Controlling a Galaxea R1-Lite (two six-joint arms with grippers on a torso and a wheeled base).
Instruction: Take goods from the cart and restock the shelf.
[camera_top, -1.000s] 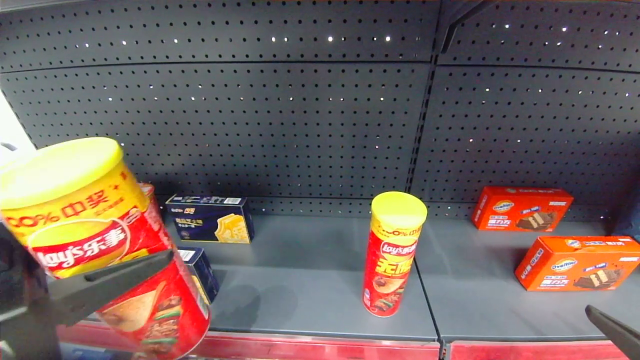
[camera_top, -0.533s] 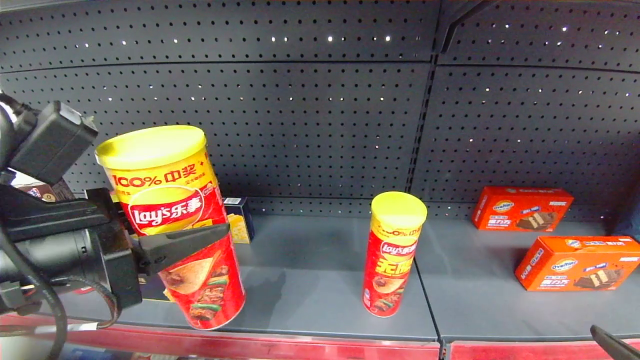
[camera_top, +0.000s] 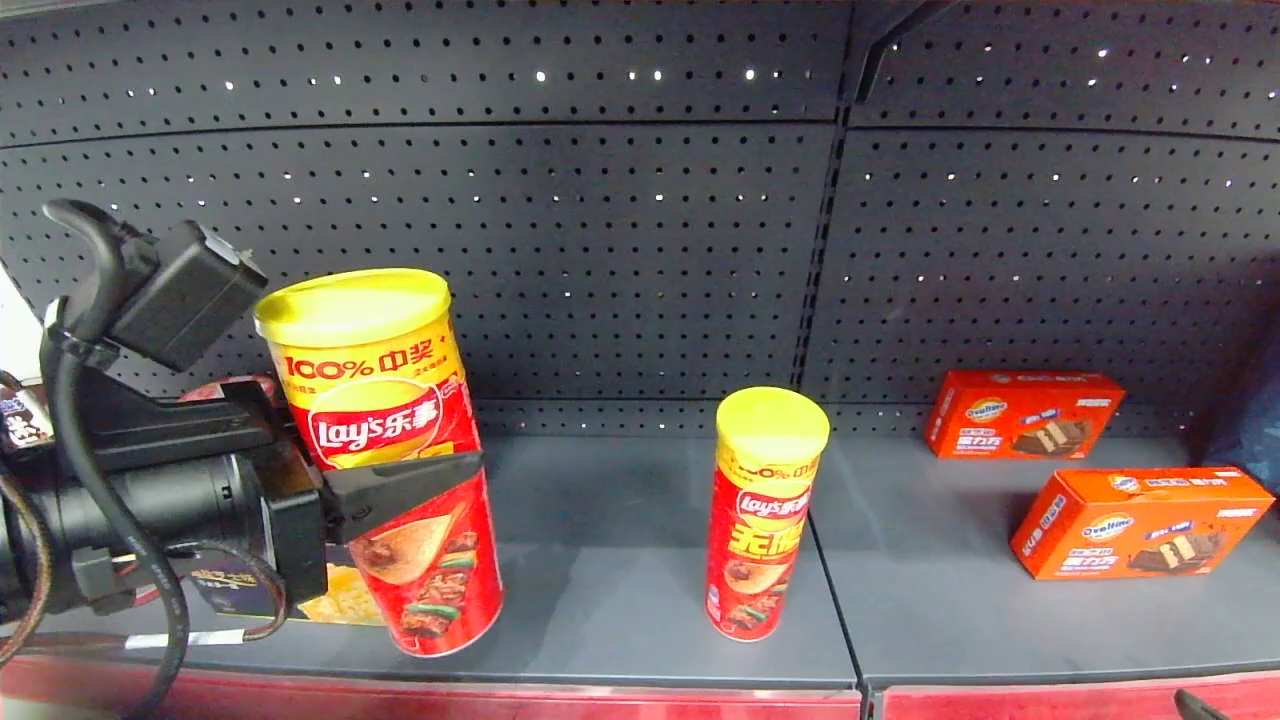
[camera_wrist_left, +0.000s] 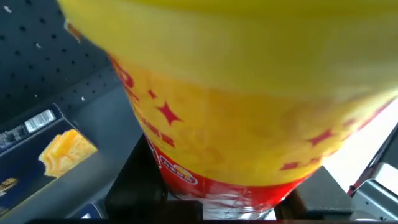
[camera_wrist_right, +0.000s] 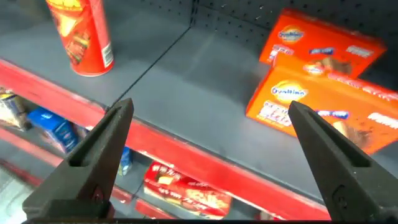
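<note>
Cans, you have two: held can (camera_top: 385, 450) clamped in your left gripper (camera_top: 410, 480) at the shelf's (camera_top: 600, 570) front left, other can (camera_top: 765, 510) standing mid-shelf, two boxes (camera_top: 1025, 413) (camera_top: 1140, 522) right; right gripper (camera_wrist_right: 211, 109) gapes wide.

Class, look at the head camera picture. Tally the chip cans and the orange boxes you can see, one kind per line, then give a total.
Chip cans: 2 (left chip can, middle chip can)
Orange boxes: 2 (rear orange box, front orange box)
Total: 4
</note>
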